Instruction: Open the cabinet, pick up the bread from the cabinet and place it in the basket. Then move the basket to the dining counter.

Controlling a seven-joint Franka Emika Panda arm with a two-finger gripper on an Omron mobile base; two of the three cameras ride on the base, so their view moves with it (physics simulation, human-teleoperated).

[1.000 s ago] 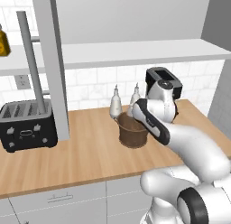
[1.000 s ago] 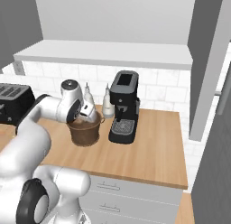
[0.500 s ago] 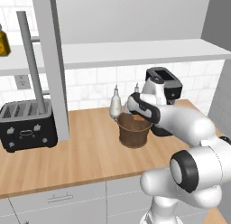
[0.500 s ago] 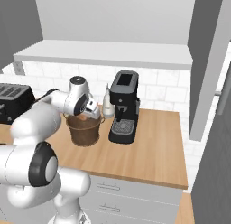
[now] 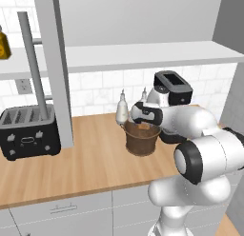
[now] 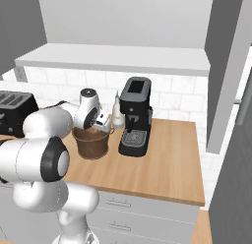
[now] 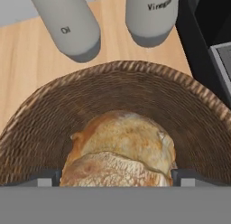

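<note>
The dark brown woven basket [image 5: 141, 141] [image 6: 91, 143] [image 7: 135, 78] stands on the wooden worktop beside the coffee machine. The golden-brown bread [image 7: 121, 148] is held in my gripper, in the basket's mouth. My gripper [image 5: 143, 122] [image 6: 100, 128] [image 7: 116, 177] hangs over the basket's mouth, pointing down into it. It is closed, its fingertips [image 7: 47, 177] pressed on either side of the bread. The cabinet door [image 5: 53, 63] stands open at the left with its long bar handle [image 5: 32, 68], over the white inner shelf [image 5: 143, 54]. The dining counter is out of view.
A black coffee machine [image 5: 174, 94] [image 6: 134, 115] stands close on the basket's right. Oil [image 7: 67, 22] and vinegar [image 7: 151, 13] bottles stand behind it at the tiled wall. A black toaster [image 5: 28, 132] sits at the left. A second open cabinet door [image 6: 224, 66] hangs on the right.
The arm's elbow and forearm have swung round to the right and forward, while the hand has stayed over the basket. The basket has not moved; the bread has moved with the gripper.
</note>
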